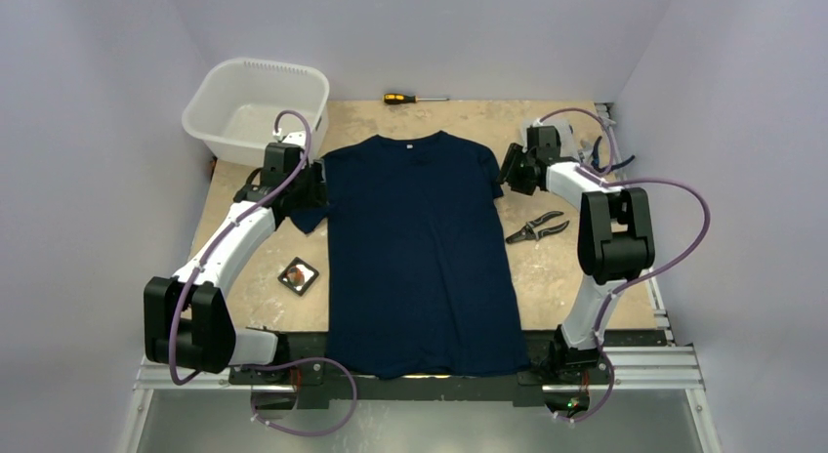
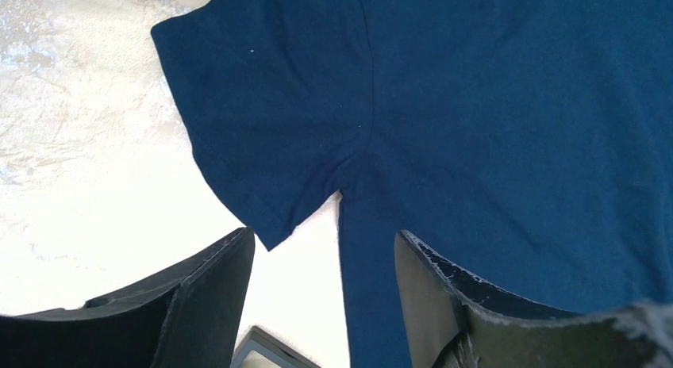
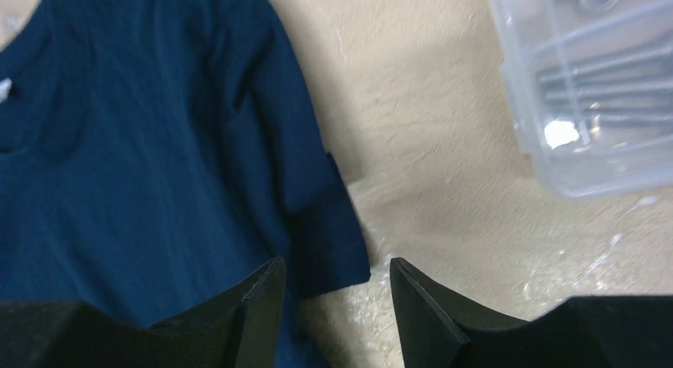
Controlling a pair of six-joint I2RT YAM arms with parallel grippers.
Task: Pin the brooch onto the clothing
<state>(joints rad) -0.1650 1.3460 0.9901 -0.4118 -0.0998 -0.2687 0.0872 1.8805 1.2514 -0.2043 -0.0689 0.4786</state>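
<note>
The navy T-shirt (image 1: 415, 248) lies flat in the middle of the table, collar at the far end. The brooch (image 1: 301, 273) shows as a small reddish spot inside a small square black tray (image 1: 289, 278), left of the shirt. My left gripper (image 1: 305, 194) is open and empty above the shirt's left sleeve; in the left wrist view (image 2: 325, 257) the sleeve (image 2: 254, 146) and armpit lie beyond the fingers, and a tray corner (image 2: 262, 354) shows between them. My right gripper (image 1: 510, 170) is open and empty over the right sleeve edge (image 3: 329, 233), seen in the right wrist view (image 3: 337, 285).
A white plastic tub (image 1: 256, 106) stands at the back left. A screwdriver (image 1: 410, 99) lies beyond the collar. Black pliers (image 1: 535, 226) lie right of the shirt. A clear plastic box (image 3: 587, 90) with metal parts sits near the right gripper.
</note>
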